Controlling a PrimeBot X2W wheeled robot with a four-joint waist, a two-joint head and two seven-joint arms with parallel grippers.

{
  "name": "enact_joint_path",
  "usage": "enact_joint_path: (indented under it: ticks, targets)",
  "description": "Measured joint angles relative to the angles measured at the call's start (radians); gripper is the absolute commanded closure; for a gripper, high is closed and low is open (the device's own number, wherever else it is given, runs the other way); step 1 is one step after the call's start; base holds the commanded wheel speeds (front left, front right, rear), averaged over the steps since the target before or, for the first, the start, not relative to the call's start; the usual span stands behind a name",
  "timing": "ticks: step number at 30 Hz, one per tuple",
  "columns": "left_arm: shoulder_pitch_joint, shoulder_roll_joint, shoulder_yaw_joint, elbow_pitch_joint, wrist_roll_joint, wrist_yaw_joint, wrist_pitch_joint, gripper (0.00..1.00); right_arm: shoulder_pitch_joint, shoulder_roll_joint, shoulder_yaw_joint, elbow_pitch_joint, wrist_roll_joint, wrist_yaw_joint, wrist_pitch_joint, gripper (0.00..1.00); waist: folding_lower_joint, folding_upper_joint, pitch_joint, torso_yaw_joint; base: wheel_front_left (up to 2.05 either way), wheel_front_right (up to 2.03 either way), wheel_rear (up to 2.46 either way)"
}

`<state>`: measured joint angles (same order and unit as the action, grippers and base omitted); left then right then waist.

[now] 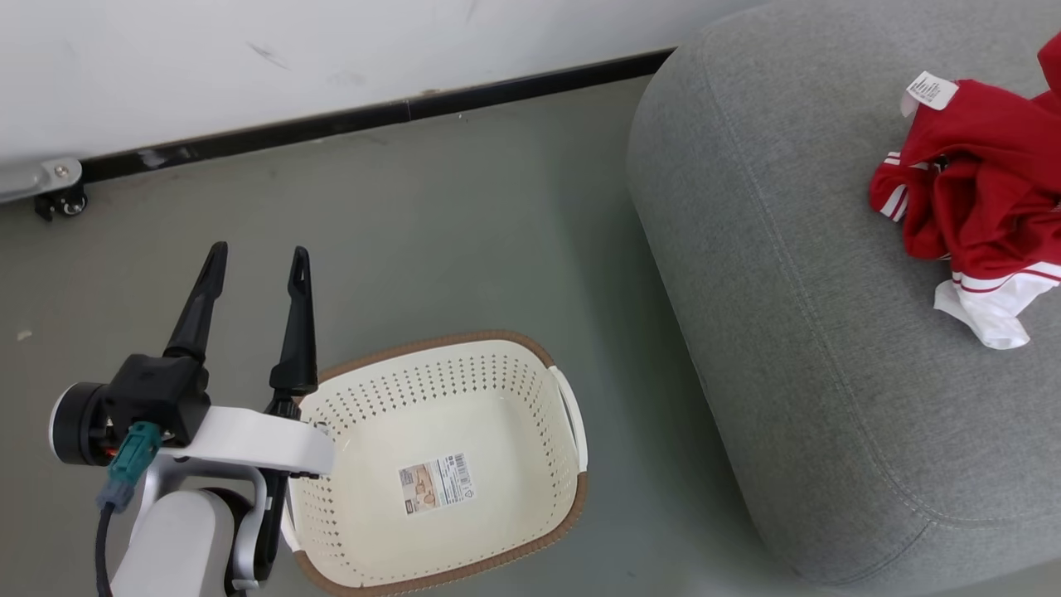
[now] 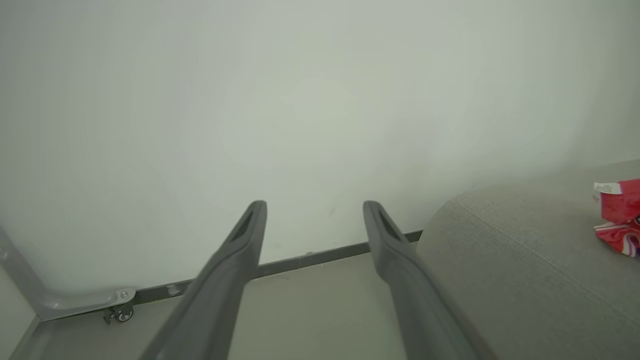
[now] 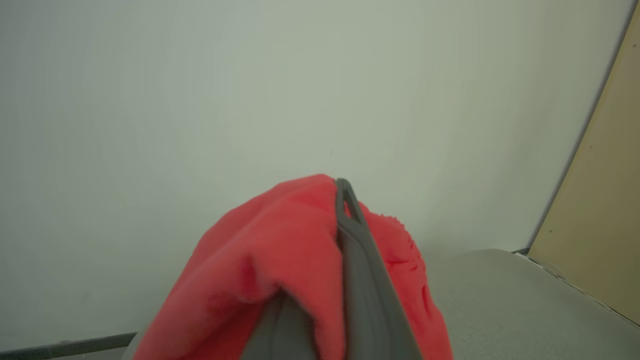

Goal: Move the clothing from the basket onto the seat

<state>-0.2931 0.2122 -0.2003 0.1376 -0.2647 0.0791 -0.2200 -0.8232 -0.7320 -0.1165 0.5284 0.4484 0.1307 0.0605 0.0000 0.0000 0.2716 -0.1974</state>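
1. The basket stands upright on the floor, near the seat but not touching it. Inside I see its bare cream bottom with a paper label stuck flat on it.
2. The striped garment lies crumpled on top of the seat, toward its right side, with a white tag sticking up at its upper left. My left wrist view catches it at the far right, resting on the seat.
3. The left pincer is released, its two fingers spread wide and holding nothing. It hangs over the floor just beside the basket's left rim. In its own view the pincer points at the wall.
4. The right pincer is clenched on the plain red garment. The fabric drapes over and around the fingers, and the seat shows low beyond it.
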Motion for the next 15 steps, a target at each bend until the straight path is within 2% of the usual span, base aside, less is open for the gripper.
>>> enact_joint_path:
  ticks: [6,15]
  targets:
    - [-0.004,0.009,-0.016,-0.019,0.023,0.0,0.029,0.0,0.009,0.02,0.003,0.086,0.0,0.0,-0.043,1.0,0.0,0.0001,0.042,0.006,0.0,0.0,0.0]
    - [-0.025,0.033,-0.025,-0.046,0.041,-0.001,0.06,0.0,0.079,0.114,0.092,0.175,-0.018,0.0,-0.093,1.0,0.0,0.0,0.091,0.013,0.0,0.0,0.0]
